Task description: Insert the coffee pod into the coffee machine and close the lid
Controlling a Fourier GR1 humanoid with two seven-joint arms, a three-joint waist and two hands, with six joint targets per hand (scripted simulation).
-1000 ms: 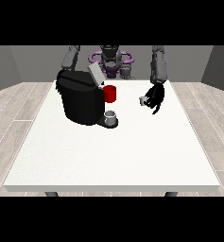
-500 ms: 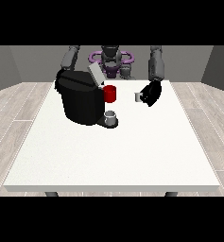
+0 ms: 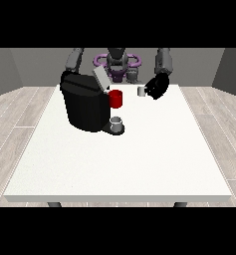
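change: hand at the view's right (image 3: 158, 87) has risen off the worktop (image 3: 139, 154), fingers holding the coffee pod (image 3: 141, 91) | meaning: pod nears the coffee machine (image 3: 84, 102), lid (image 3: 100, 77) open | other hand: hidden, cannot tell

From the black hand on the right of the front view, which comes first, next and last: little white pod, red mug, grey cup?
1. Small white coffee pod, right at the hand.
2. Red mug, further left.
3. Small grey cup, lower, under the black coffee machine's spout.
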